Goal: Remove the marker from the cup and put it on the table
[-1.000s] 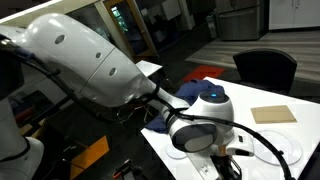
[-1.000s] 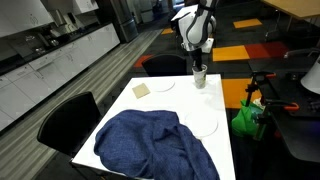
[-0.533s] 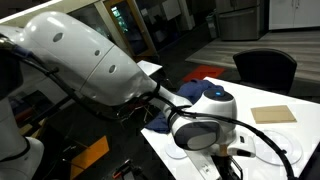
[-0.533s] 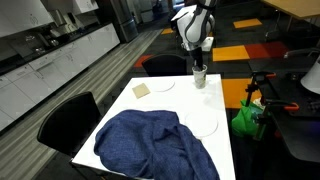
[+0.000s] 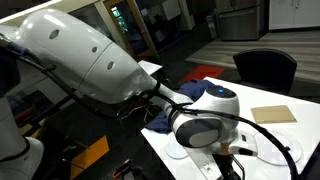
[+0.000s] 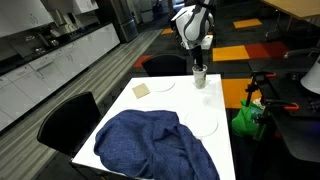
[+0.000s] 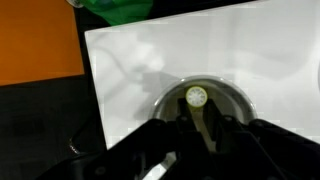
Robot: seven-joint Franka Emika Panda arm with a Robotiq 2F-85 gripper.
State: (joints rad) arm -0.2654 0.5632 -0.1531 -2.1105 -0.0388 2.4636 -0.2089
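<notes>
In the wrist view I look straight down into the cup (image 7: 228, 92), which stands near the edge of the white table (image 7: 150, 50). The yellow marker (image 7: 197, 97) stands in it, its round end up and its shaft leaning towards me. My gripper (image 7: 203, 120) is closed on the marker. Its dark fingers (image 7: 176, 128) stand on either side of the marker shaft at the cup's mouth. In an exterior view my gripper (image 6: 198, 64) hangs straight over the cup (image 6: 199, 79) at the table's far end.
A blue cloth (image 6: 150, 140) covers the near half of the table. White plates (image 6: 205, 124) (image 6: 163, 84) and a tan board (image 6: 141, 89) lie around the cup. Chairs (image 6: 68, 120) stand at the table's side. A green bag (image 6: 245, 118) sits on the floor beyond the table edge.
In an exterior view my wrist has shifted slightly up and to the right. The cup, the marker and the rest of the table have not moved.
</notes>
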